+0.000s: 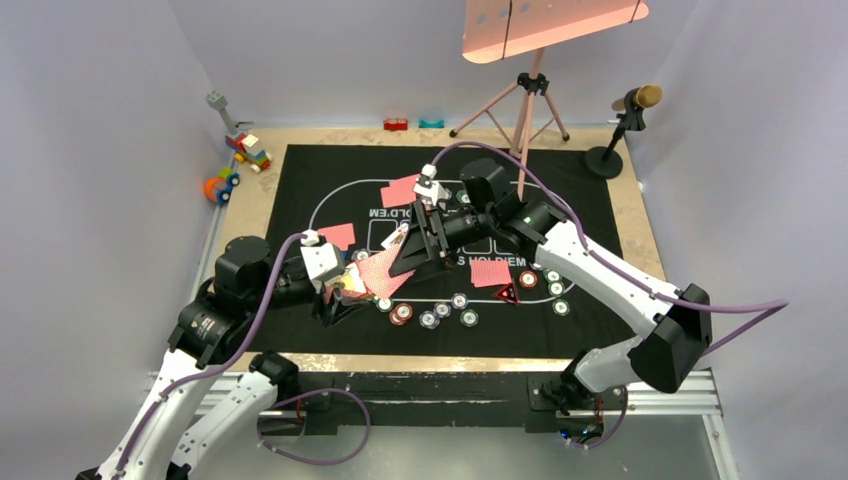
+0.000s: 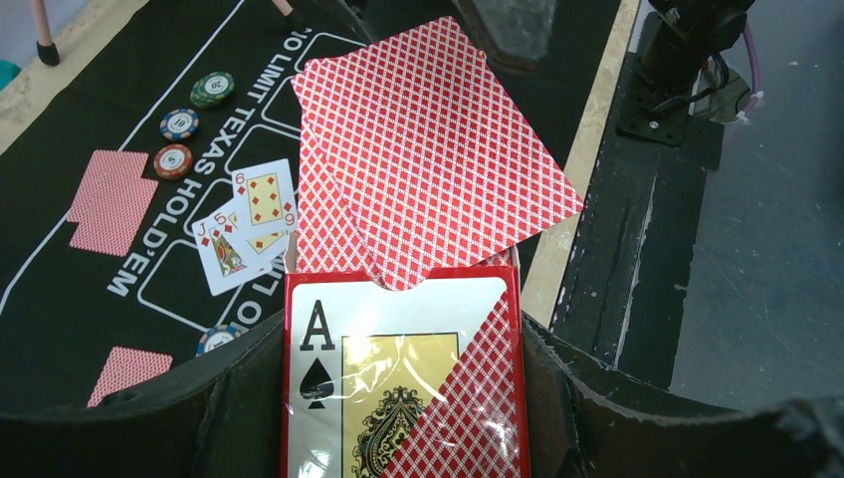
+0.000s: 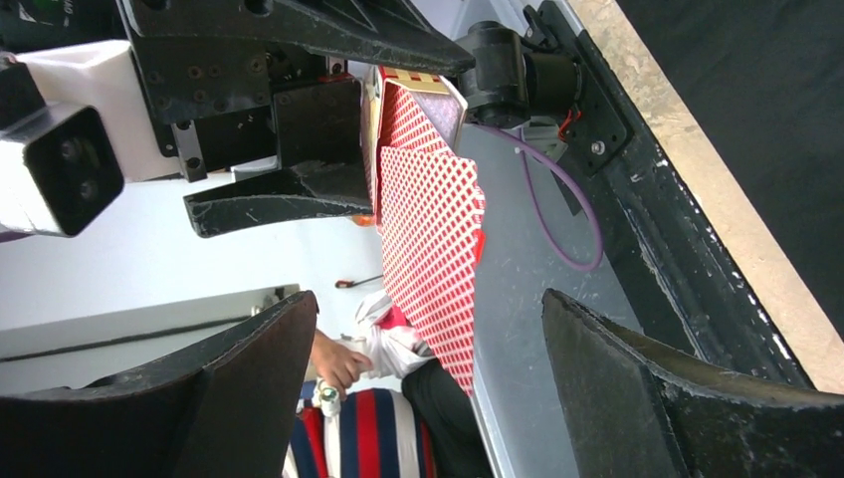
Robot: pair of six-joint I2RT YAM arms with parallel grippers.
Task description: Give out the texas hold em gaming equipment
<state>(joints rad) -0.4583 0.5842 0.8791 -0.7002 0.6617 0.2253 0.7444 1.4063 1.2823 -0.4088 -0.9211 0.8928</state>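
Observation:
My left gripper is shut on a red card box with an ace of spades on its face. Pink-backed playing cards stick fanned out of the box's open end. In the top view the box hangs over the mat's near-left part. My right gripper stands open with the tip of the fanned cards between its fingers, which do not touch them. Several poker chips and a red triangular marker lie on the mat. Face-up cards lie beside three chips.
The black printed mat carries face-down cards. Toy blocks sit at the far left off the mat. A pink tripod stand and a microphone stand at the back right.

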